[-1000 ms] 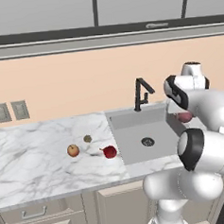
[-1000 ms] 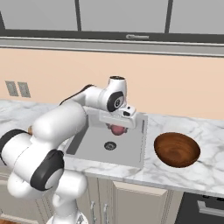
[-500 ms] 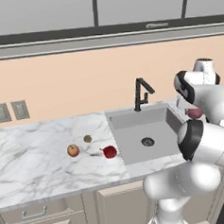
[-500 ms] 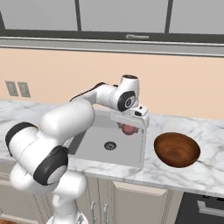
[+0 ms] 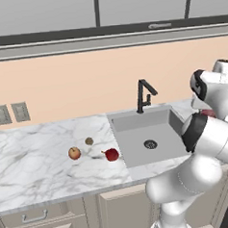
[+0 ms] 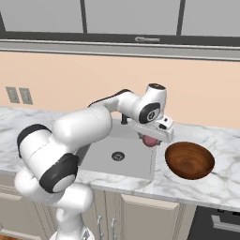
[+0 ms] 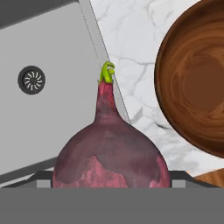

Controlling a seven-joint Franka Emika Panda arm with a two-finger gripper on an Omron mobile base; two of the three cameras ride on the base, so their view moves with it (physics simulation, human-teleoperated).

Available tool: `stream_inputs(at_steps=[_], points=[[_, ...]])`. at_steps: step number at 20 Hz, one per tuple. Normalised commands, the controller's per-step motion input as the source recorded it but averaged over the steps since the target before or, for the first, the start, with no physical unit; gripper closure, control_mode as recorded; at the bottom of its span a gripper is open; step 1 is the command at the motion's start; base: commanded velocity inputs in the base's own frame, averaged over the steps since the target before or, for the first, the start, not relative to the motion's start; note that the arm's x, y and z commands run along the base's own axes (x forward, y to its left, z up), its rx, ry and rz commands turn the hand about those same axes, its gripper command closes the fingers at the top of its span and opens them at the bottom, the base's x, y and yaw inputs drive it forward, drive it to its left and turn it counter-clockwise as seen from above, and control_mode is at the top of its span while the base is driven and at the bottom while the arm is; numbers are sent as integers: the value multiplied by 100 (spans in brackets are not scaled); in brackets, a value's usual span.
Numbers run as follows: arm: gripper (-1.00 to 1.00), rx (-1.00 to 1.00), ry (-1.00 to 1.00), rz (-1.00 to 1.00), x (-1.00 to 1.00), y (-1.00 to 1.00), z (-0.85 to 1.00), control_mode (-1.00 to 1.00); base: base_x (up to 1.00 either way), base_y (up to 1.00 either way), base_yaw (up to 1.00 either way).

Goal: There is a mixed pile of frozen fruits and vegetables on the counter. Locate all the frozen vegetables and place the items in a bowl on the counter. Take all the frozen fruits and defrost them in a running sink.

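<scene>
One end effector (image 6: 151, 139) pinches the frozen vegetable (image 7: 111, 155) above the sink (image 7: 52, 52) rim; bowl (image 7: 194, 83) beside.

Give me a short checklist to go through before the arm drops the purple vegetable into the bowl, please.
1. Vegetable held in the hand: ok, it hangs below the hand above the sink edge.
2. Hand over the bowl: not ok, it is short of the rim, above the sink's right edge.
3. Bowl empty and upright: ok.
4. Path to the bowl clear: ok, only bare counter lies between.
5. Fingers' hold: ok, they are closed on the vegetable from both sides.
6. Fruits left on the counter: ok, three remain left of the sink.
</scene>
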Motion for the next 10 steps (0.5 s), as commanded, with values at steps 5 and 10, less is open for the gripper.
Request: stream_inputs(at_steps=[5,10], points=[[100,3,0,0,11,-55,-6,-100,0,0,0],[100,1,0,0,17,-54,-7,-100,0,0,0]])
